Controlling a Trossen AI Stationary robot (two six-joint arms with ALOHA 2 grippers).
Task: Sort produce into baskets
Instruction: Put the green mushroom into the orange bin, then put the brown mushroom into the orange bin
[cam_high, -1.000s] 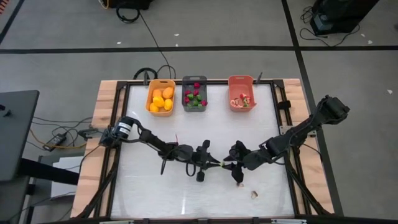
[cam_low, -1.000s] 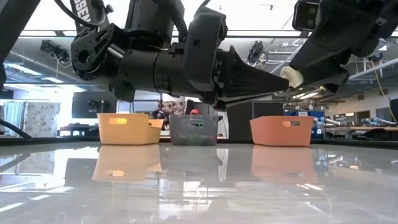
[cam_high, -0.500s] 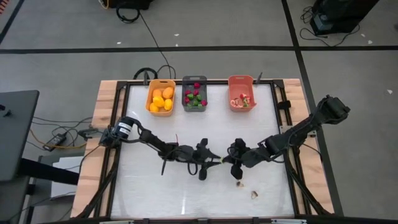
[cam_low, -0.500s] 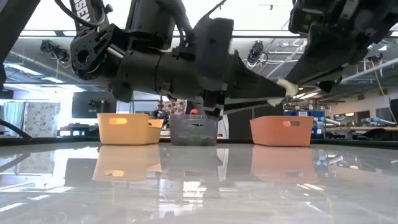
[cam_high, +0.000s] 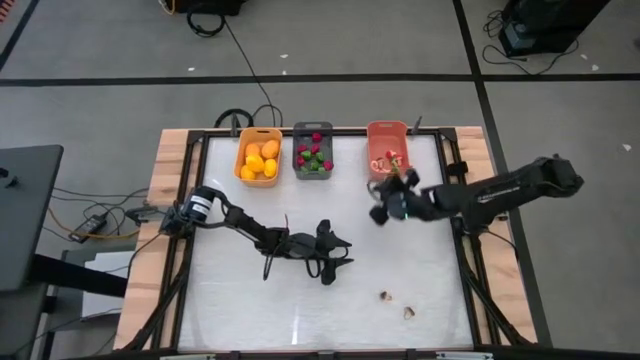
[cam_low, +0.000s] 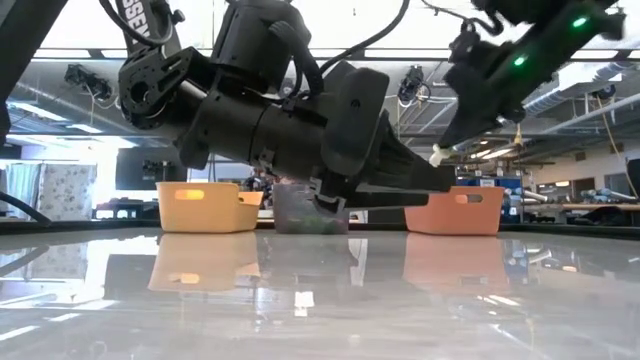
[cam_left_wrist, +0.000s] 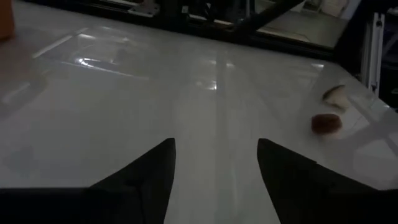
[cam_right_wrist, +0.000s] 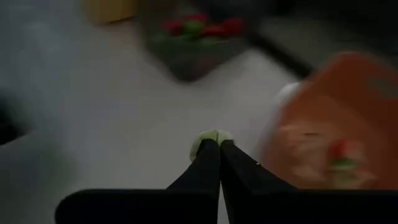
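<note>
Right fingers (cam_right_wrist: 213, 144) pinch a green bit (cam_right_wrist: 211, 137) by its edge near the coral bin (cam_right_wrist: 348, 93), so it may slip; left fingers (cam_left_wrist: 214, 163) spread, empty.

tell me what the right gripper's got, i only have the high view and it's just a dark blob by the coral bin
Observer: The right gripper is shut on a small pale green piece, pinched at its fingertips.
Operator: is it over the bin yet
Observer: The right wrist view shows the coral bin just ahead and to one side, with the piece over white table.
Operator: and the left one, holding anything
Observer: No. The left wrist view shows the left gripper open with nothing between its fingers, and two loose pieces on the table beyond.
</note>
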